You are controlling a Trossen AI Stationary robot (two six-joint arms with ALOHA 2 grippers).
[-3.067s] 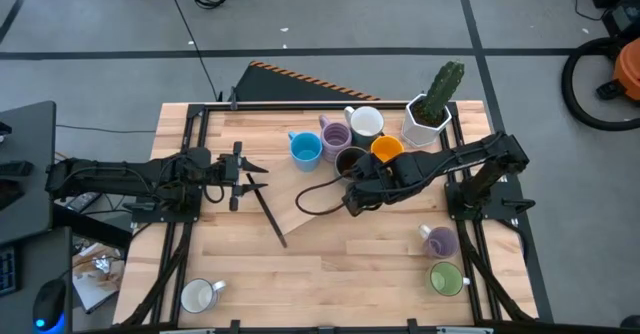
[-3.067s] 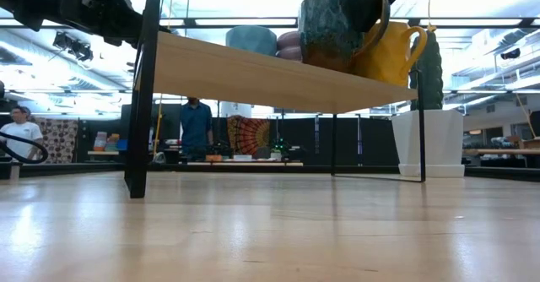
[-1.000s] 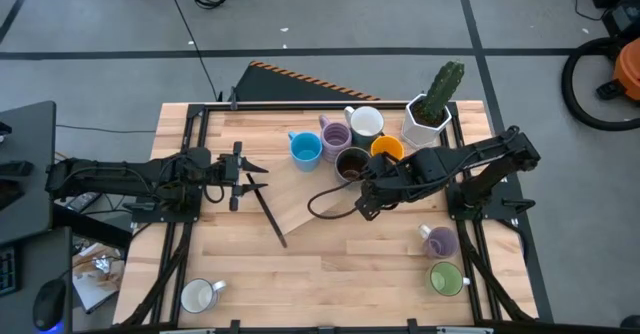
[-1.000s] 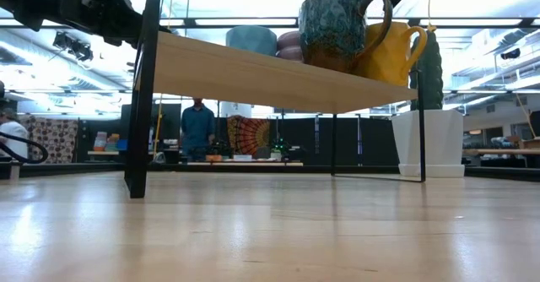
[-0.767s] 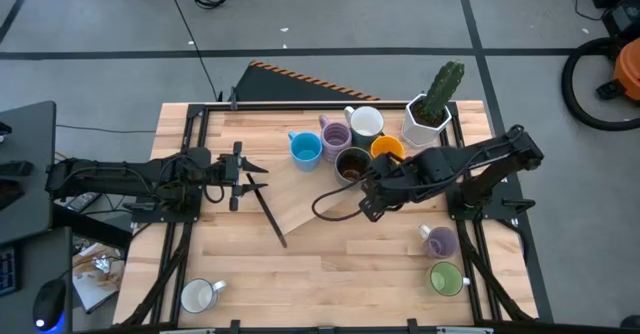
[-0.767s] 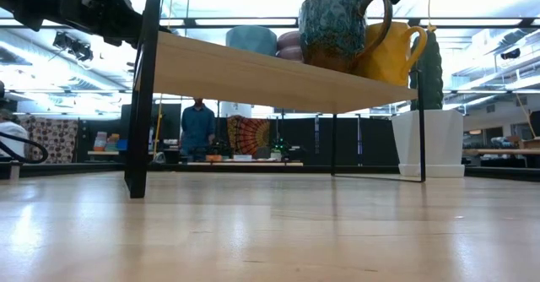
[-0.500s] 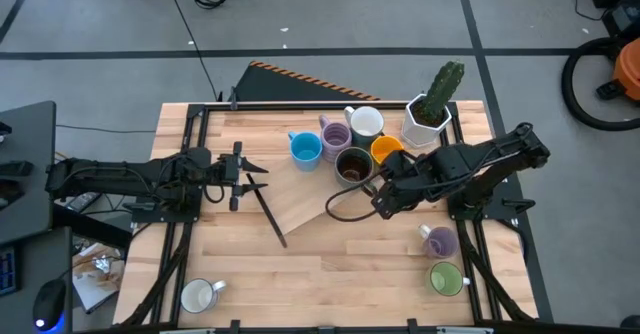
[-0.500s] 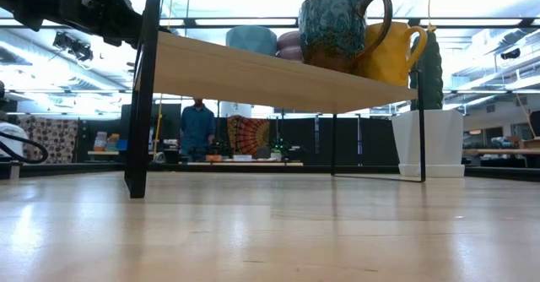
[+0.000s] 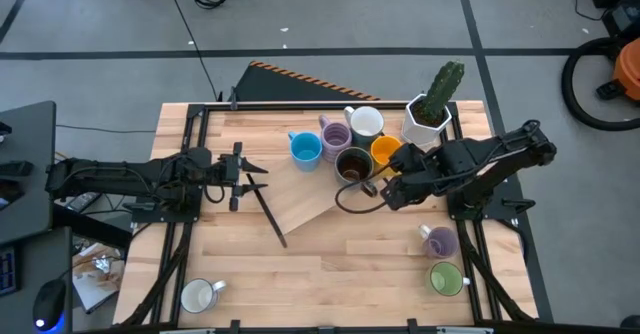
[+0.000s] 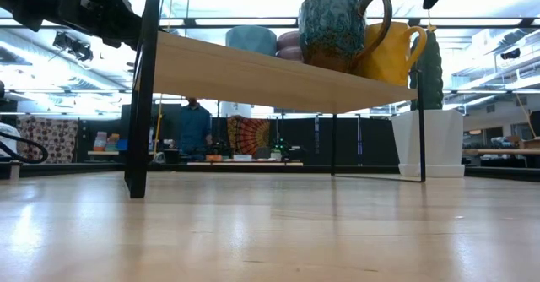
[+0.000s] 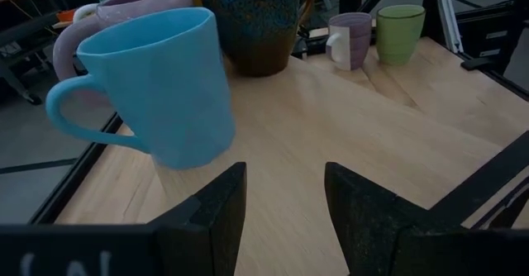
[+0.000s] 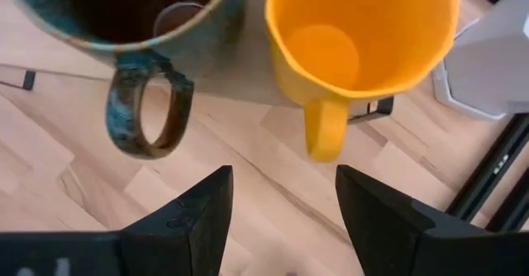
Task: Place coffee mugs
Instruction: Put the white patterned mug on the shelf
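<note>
Right gripper spread, empty, just beside dark brown mug and orange mug. Left gripper spread, near blue mug.

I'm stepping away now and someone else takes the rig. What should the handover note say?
Right gripper: open, empty, just off the shelf's right end near the dark brown glazed mug.
Left gripper: open, empty, waiting at the shelf's left end.
Done: five on the raised wooden shelf: small blue ceramic mug, lavender mug, white mug, orange mug and the brown one.
Left: striped lavender mug and green mug at the table's right front, white mug at left front.
</note>
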